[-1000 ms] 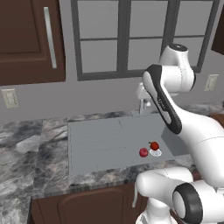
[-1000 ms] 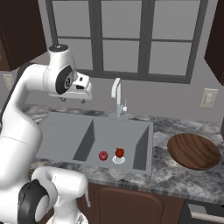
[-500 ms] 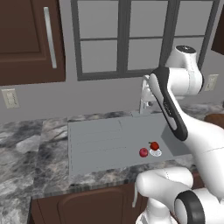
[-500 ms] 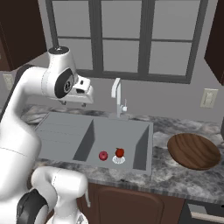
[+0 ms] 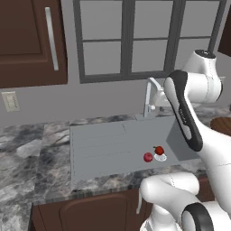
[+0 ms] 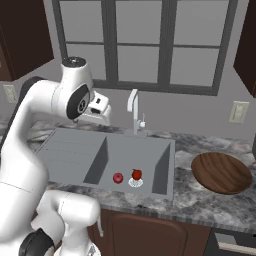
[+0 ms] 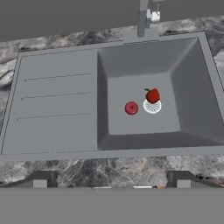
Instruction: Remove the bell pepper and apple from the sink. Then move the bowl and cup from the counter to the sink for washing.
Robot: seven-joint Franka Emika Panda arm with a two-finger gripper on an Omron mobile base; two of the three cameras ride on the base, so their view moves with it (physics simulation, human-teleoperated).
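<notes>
The grey sink (image 7: 144, 57) lies below my hand. In its basin the bright red bell pepper (image 7: 152, 95) with a dark stem stands on the white drain (image 7: 152, 106). The pinkish-red apple (image 7: 131, 108) rests just left of it. Both fruits also show from the base: pepper (image 6: 136, 174) (image 5: 159, 150), apple (image 6: 118, 178) (image 5: 147, 157). My gripper (image 7: 111, 183) hangs high above the sink's front edge, open and holding nothing, its fingertips (image 7: 39, 183) far apart. The brown wooden bowl (image 6: 221, 172) sits on the counter (image 6: 200, 200) right of the sink. The cup is out of view.
A chrome faucet (image 6: 134, 110) rises behind the basin. The ribbed drainboard (image 7: 57, 100) takes up the sink's left half. Marbled counter (image 5: 31, 158) runs on to the left. A window and dark wall cabinets stand behind.
The arm has swung a little to the right above the sink. The fruits and the bowl have not moved.
</notes>
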